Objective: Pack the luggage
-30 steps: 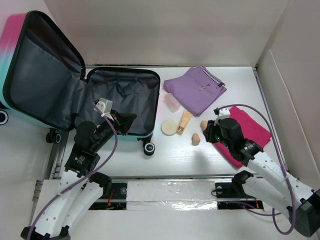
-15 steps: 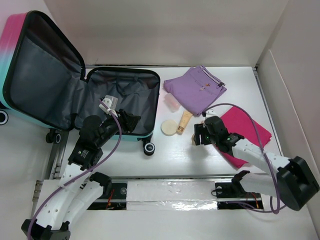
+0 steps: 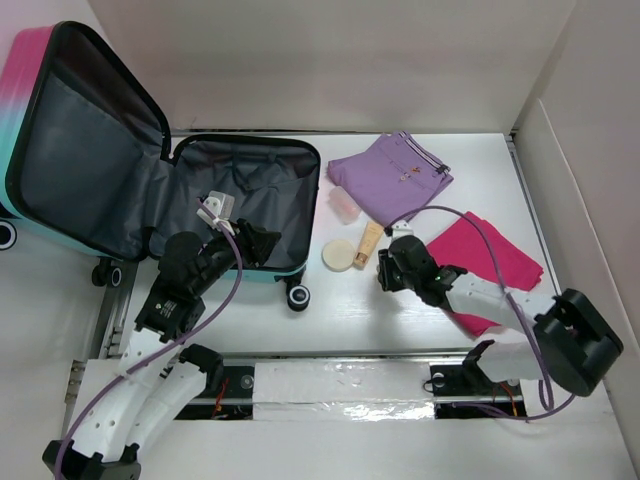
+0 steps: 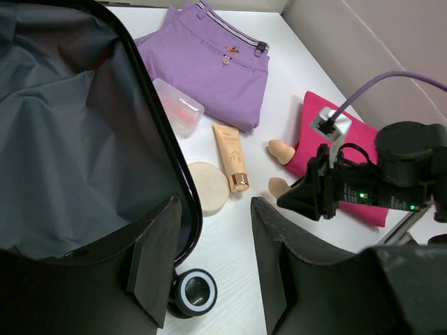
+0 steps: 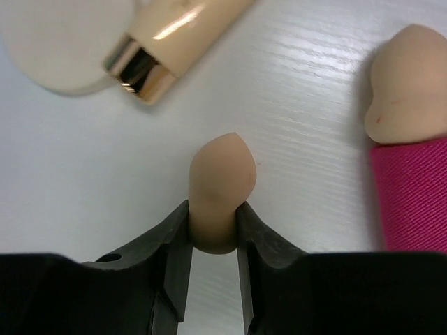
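Since the near edge holds only the arm bases, the action begins just beyond them. There the right gripper [image 5: 213, 213] has its two black fingers pressed in against the rounded base of a small beige teardrop-shaped makeup sponge [image 5: 220, 178], whose tip points away from the wrist. The sponge appears to be at, or barely off, the white table [image 3: 330, 310]. A second beige sponge [image 5: 408, 84] lies just beyond it, touching the edge of a folded magenta cloth [image 3: 500, 262].

To the left, the left gripper [image 4: 215, 209] hangs with its fingers partly open and nothing between them. It is poised above the near right rim of the luggage, close to a black-and-white wheel [image 4: 195, 289].

A little further out lie a round cream powder puff [image 3: 338, 254] and a beige cosmetic tube with a gold cap [image 3: 368, 243], the cap resting against the puff. Beyond those are a small translucent plastic box [image 3: 345, 207] and folded lilac trousers [image 3: 392, 178].

The luggage [image 3: 270, 180], a small hard-shell suitcase with a pink-to-teal outside and dark grey lining, lies open at the far left. Its lid stands raised, and I can make out nothing packed inside.

The step in hand looks like the pick-up of the first sponge. The next move probably calls for lifting it clear and carrying it left over the puff and tube. It should be let go over the grey lining, without crowding the left arm.
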`<state>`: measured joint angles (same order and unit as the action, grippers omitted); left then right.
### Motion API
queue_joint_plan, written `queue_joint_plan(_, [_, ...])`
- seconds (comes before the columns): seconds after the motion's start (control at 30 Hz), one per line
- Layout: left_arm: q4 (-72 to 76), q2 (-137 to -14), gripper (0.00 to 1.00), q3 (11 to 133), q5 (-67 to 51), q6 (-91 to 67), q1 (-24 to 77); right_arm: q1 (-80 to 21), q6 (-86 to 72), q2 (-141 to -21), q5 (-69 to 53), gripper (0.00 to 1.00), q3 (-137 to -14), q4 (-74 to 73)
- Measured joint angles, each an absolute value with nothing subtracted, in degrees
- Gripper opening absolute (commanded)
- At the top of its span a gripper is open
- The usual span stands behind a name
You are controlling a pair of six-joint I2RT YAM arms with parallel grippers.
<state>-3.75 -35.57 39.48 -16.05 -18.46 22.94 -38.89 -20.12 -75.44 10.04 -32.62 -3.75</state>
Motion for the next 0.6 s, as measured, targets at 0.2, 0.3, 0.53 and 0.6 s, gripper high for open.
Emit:
queue_joint_plan(0.2, [-3.8, -35.4, 0.4, 39.5, -15.6, -18.5, 22.9, -43.9, -18.5, -70.6, 8.5, 0.33, -42.0, -2.2])
queue_joint_plan(0.3, [-4.5, -34.7, 0.4, 39.5, -13.7, -18.5, 22.9, -45.2, -17.1, -77.1, 4.0, 0.54, -55.9, 0.3])
queue_joint_plan(0.53, [-5.7, -30.0, 0.4, 39.5, -5.9, -18.7, 22.9, -46.8, -15.1, -90.3, -4.2, 0.93, -75.9, 8.6])
queue_joint_plan(0.6, [-5.8, -29.2, 0.4, 39.6, -5.0, -18.9, 22.9, -45.3, -15.2, -90.3, -5.1, 0.71, -73.6, 9.0])
